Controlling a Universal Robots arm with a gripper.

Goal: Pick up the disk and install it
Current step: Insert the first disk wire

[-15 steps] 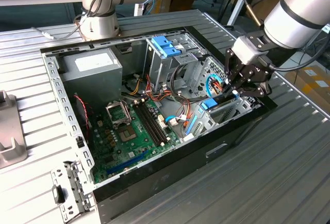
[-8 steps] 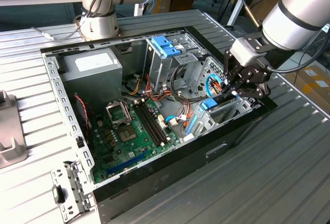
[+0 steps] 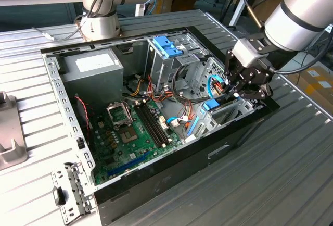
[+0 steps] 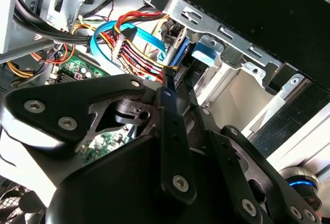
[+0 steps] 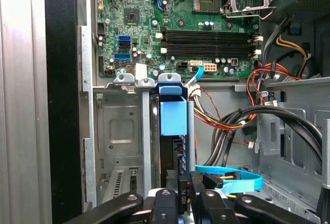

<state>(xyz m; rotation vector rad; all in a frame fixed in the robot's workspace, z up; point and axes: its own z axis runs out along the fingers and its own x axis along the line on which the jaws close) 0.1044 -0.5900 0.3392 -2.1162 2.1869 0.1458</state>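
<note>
The disk (image 5: 172,118) stands on edge in a narrow bay of the open computer case (image 3: 67,116), its blue bracket toward the motherboard and its dark body running back to the gripper. In the exterior view the disk (image 3: 210,105) lies low in the drive cage at the case's right end. My gripper (image 3: 232,95) reaches down into that cage. In the first wrist view my gripper (image 5: 184,185) has a black finger on each side of the disk's near end, shut on it. The second wrist view shows one finger (image 4: 170,121) lying along the disk's blue rail (image 4: 178,66).
The motherboard (image 3: 132,132) covers part of the case floor, and a grey power-supply box (image 3: 93,67) fills the far left corner. Bundles of coloured cables (image 5: 258,84) and a blue flat cable (image 5: 232,178) hang beside the bay. A ribbed blue latch (image 3: 167,46) tops the upper cage. A loose metal bracket (image 3: 70,195) lies outside.
</note>
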